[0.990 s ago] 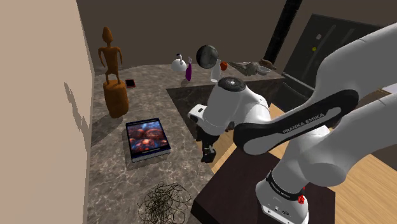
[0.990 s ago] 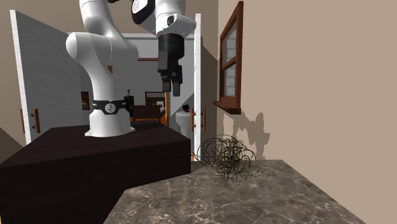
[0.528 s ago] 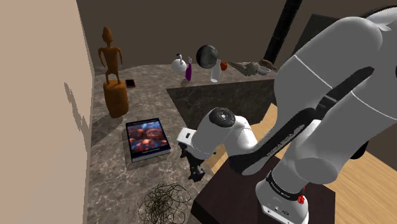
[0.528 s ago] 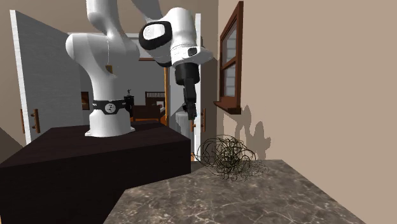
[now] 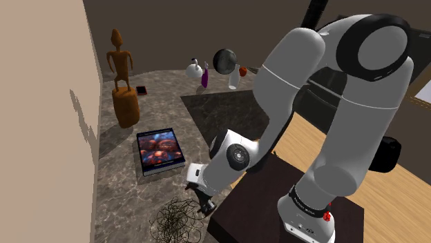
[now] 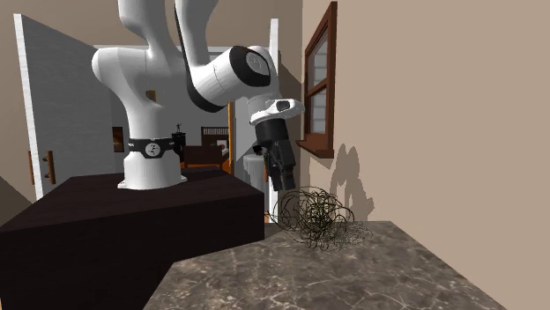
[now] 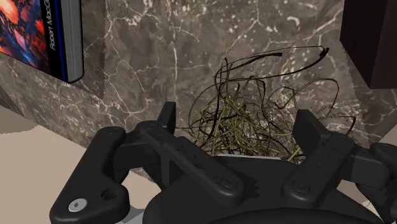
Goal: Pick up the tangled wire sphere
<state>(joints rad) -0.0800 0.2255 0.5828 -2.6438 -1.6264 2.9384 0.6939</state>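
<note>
At the bottom of the shoulder view, on the marbled brown worktop (image 5: 128, 197), lies the tangled wire sphere (image 5: 178, 221), a loose ball of dark, thin loops. It rests just beside the corner of the dark stand (image 5: 273, 207), with the beige wall (image 5: 41, 145) on its other side. In the second exterior view some loops stick out past the ball's round outline.

The gripper (image 7: 238, 124) hangs directly over the sphere's edge nearest the stand, pointing down at a slight tilt. Its two black fingers stand spread apart. In the wrist view the sphere shows beyond and between them, and neither finger clasps it. From the second exterior view the fingertips sit just above the topmost loops; whether they touch a wire cannot be told. The white arm bends sharply down from the stand to reach there.

Farther along the worktop a book (image 5: 161, 153) with a red and blue cover lies flat. Beyond it a brown carved figure (image 5: 123, 79) stands upright near the wall. At the far end are a white jug (image 5: 194, 68), a purple bottle (image 5: 204, 78) and a dark round thing (image 5: 224, 60).
</note>
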